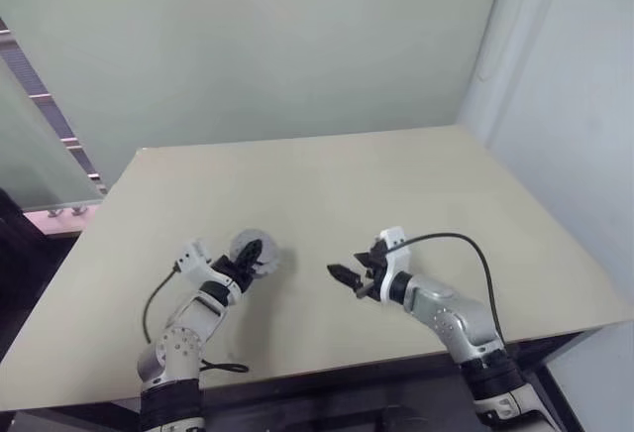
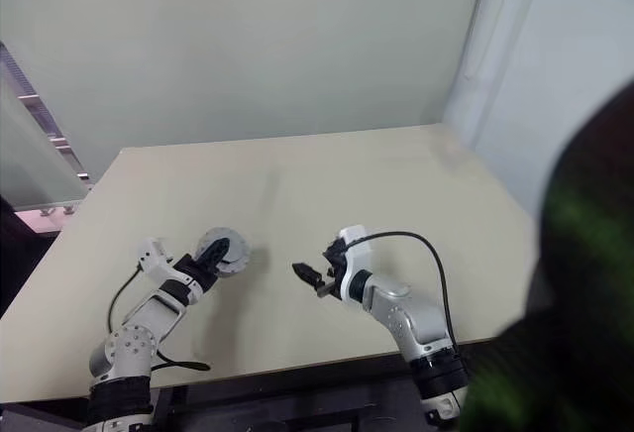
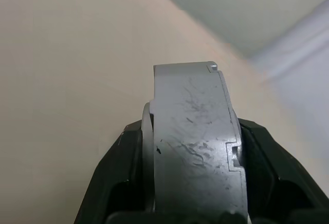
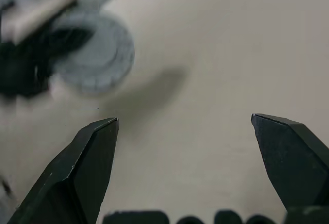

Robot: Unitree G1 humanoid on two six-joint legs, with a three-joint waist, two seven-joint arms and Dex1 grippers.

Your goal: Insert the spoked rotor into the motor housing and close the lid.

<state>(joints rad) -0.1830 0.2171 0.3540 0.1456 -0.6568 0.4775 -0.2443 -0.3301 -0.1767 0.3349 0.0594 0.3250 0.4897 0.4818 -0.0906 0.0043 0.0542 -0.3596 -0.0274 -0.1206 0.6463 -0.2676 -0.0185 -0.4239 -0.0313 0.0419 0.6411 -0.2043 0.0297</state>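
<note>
My left gripper (image 1: 248, 256) is shut on a thick grey disc (image 1: 262, 250) and holds it on edge over the table's near left part. In the left wrist view, the disc (image 3: 195, 147) sits edge-on between the black fingers (image 3: 121, 178). It looks like the motor housing with a thinner layer against one face. The right wrist view shows its round grey face with a ribbed rim (image 4: 95, 54), apparently the lid. The spoked rotor is hidden. My right gripper (image 1: 352, 269) stands open and empty a short way to the right, pointing toward the disc (image 2: 223, 251).
The beige table (image 1: 396, 194) stretches back to a pale green wall. A black cable (image 1: 466, 244) loops over my right arm. The table's near edge (image 1: 327, 368) runs just behind both forearms. A glass partition stands at the left.
</note>
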